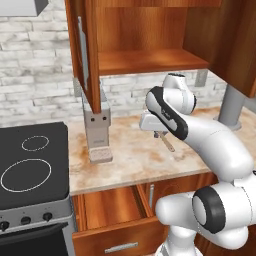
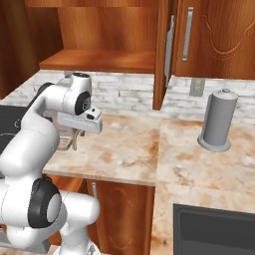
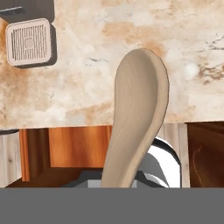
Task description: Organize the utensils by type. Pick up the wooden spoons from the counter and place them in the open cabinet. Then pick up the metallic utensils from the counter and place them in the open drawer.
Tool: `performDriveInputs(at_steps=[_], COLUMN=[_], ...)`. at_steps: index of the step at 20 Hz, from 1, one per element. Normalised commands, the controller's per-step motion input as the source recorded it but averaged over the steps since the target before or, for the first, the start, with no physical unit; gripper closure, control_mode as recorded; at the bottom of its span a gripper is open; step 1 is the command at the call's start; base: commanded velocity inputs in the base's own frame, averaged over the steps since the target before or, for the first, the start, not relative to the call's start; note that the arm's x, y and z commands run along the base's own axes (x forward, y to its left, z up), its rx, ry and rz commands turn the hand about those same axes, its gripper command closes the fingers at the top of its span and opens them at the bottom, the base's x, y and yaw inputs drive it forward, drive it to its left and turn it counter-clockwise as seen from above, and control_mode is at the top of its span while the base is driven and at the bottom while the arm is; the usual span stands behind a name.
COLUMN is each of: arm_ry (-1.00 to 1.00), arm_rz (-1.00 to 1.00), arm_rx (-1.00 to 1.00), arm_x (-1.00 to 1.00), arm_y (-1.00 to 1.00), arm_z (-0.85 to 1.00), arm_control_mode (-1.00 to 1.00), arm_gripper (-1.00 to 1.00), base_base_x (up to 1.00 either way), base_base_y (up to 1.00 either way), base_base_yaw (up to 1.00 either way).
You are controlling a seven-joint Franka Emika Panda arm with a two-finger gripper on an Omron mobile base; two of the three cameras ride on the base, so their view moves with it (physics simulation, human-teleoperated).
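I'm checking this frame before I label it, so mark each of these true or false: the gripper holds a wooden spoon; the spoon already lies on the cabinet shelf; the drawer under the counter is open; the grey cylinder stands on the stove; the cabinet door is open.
1. The gripper holds a wooden spoon. True.
2. The spoon already lies on the cabinet shelf. False: it hangs from the gripper above the counter.
3. The drawer under the counter is open. True.
4. The grey cylinder stands on the stove. False: it stands on the counter, at the far side from the stove.
5. The cabinet door is open. True.
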Motion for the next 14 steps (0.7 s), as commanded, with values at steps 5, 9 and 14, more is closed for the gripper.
performDriveInputs(at_steps=[5,9,14], arm_ry=[0.0,0.0,0.0], arm_rz=[0.0,0.0,0.0], arm_rx=[0.0,0.0,0.0], arm_x=[0.0,0.0,0.0], arm_y=[0.0,0.0,0.0], arm_z=[0.0,0.0,0.0], arm_control_mode=[1.0,1.0,1.0], arm_gripper=[1.0,1.0,1.0], base_base_x=[0.3,0.28,0.03], base_base_y=[-0.05,-0.02,-0.04], base_base_yaw=[0.0,0.0,0.0])
